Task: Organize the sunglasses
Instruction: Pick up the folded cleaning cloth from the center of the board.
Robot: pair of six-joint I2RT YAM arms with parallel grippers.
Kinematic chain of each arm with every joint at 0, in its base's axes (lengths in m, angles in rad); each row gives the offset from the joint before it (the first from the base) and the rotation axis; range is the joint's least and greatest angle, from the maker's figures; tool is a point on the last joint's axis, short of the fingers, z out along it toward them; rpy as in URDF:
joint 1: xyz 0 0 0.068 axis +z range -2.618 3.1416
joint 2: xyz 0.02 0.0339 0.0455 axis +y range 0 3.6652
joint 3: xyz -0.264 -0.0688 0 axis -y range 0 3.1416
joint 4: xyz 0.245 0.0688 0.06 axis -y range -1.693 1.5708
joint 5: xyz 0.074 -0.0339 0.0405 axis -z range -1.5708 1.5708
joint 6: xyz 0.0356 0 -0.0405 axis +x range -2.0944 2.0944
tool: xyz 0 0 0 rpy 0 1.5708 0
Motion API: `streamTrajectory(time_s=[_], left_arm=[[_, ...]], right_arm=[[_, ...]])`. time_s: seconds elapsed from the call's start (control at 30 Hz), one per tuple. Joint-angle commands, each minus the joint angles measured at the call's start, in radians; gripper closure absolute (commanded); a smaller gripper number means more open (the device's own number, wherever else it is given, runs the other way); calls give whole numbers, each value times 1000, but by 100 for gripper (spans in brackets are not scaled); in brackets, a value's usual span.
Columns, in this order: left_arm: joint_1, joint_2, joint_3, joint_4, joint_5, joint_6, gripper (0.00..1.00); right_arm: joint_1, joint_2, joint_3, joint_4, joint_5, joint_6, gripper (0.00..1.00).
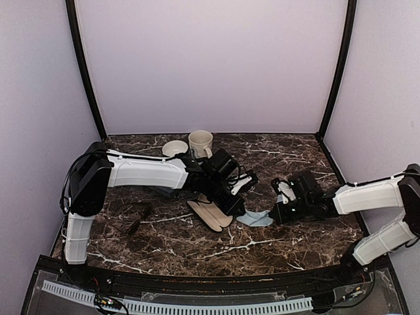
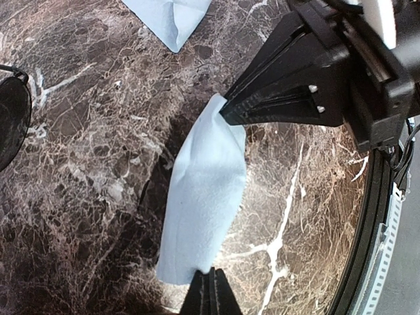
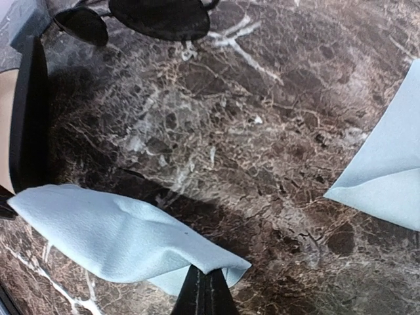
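Note:
A black thin-framed pair of sunglasses [image 1: 243, 184] lies on the marble behind both grippers; its dark lenses [image 3: 159, 17] show at the top of the right wrist view. A brownish pair of sunglasses [image 1: 135, 220] lies at the left, hard to make out. A light blue cloth [image 1: 256, 218] hangs stretched between the two grippers. My left gripper [image 2: 211, 277] is shut on one end of the cloth [image 2: 205, 193]. My right gripper [image 3: 207, 274] is shut on a corner at the other end of the cloth [image 3: 108, 236].
An open black case [image 1: 211, 214] with a beige lining lies just left of the cloth. A second light blue cloth [image 3: 387, 167] lies folded behind the right gripper. A cream mug [image 1: 200, 142] and a small bowl [image 1: 174, 148] stand at the back.

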Motion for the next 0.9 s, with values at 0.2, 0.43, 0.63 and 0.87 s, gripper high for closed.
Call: streamTrajectory(time_s=[0.2, 0.43, 0.63, 0.87], left_arm=[[3, -30, -11, 11, -14, -12, 100], [6, -67, -15, 29, -37, -28, 100], [20, -136, -63, 72, -69, -62, 100], [30, -219, -114, 114, -120, -89, 100]], right_arm=[[-8, -156, -12, -79, -10, 11, 100], [-7, -236, -29, -157, -42, 26, 100], [-7, -262, -10, -207, -98, 57, 100], [-8, -257, 16, -235, -203, 77, 100]])
